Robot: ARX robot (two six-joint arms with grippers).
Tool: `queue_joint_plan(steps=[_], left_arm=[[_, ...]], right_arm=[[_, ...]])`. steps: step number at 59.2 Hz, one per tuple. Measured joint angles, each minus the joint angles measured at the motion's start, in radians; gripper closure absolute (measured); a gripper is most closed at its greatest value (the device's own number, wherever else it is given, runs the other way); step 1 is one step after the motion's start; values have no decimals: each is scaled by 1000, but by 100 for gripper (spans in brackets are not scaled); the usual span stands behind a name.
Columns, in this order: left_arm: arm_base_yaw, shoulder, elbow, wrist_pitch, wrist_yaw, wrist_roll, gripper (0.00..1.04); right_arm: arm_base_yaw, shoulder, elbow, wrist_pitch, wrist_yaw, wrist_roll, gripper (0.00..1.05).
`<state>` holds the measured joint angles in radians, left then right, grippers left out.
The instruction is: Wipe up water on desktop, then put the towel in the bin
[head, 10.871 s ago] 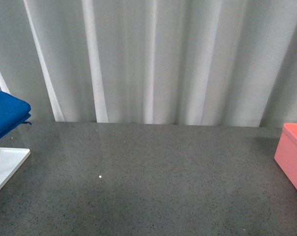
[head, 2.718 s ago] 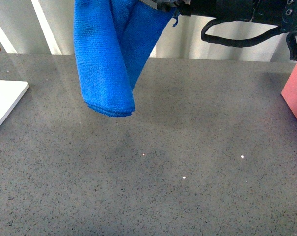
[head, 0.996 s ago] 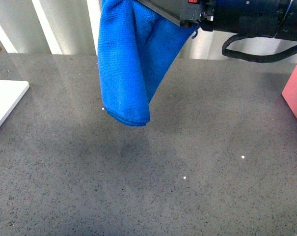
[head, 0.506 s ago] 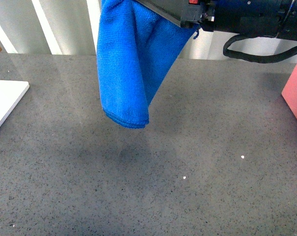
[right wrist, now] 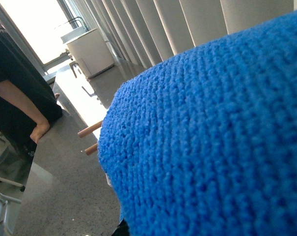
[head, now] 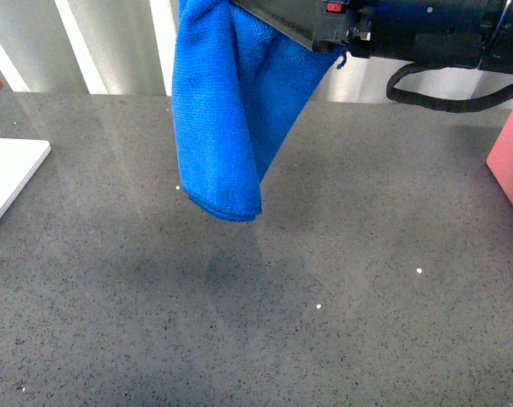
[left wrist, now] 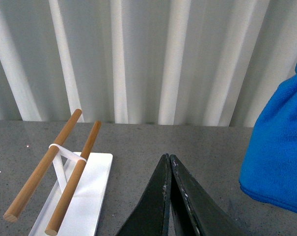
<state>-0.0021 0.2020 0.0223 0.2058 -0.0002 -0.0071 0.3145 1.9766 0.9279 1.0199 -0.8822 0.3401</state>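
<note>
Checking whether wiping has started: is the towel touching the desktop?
Apart. The front view shows the towel hanging clear above the desktop, its shadow separate below it.

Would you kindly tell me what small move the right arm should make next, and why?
Probably lower the right end effector so the towel meets the desktop: the cloth hangs clear above it, and bright specks, possibly droplets, dot the surface nearby.
</note>
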Motion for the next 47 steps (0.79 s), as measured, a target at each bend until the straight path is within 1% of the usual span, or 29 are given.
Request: queue_joint_plan(steps=[8, 13, 15, 28, 32, 34, 35, 40, 44, 47], left_arm=[[0, -34, 0, -34, 0, 0, 101], [0, -139, 0, -174, 0, 0, 101], [0, -166, 0, -196, 0, 0, 101], [0, -198, 0, -205, 0, 0, 101], [0, -198, 0, -205, 0, 0, 91], [0, -198, 0, -205, 0, 0, 86], [0, -198, 0, -205, 0, 0, 82], [0, -198, 0, -205, 0, 0, 70], [0, -198, 0, -205, 0, 0, 59], [0, -198, 0, -205, 0, 0, 50]], right_arm=[[0, 0, -5, 0, 6, -2, 100], [0, -5, -11, -3, 6, -4, 100], [-1, -6, -14, -4, 7, -5, 100], [-9, -27, -44, -5, 27, -6, 100], [-9, -46, -52, -61, 64, -28, 100], [-9, -59, -52, -120, 100, -48, 100], [-9, -71, -53, -166, 125, -74, 100], [-16, -106, -54, -336, 189, -171, 100], [-31, -131, -47, -501, 243, -252, 100], [-49, -137, -23, -646, 304, -329, 100]])
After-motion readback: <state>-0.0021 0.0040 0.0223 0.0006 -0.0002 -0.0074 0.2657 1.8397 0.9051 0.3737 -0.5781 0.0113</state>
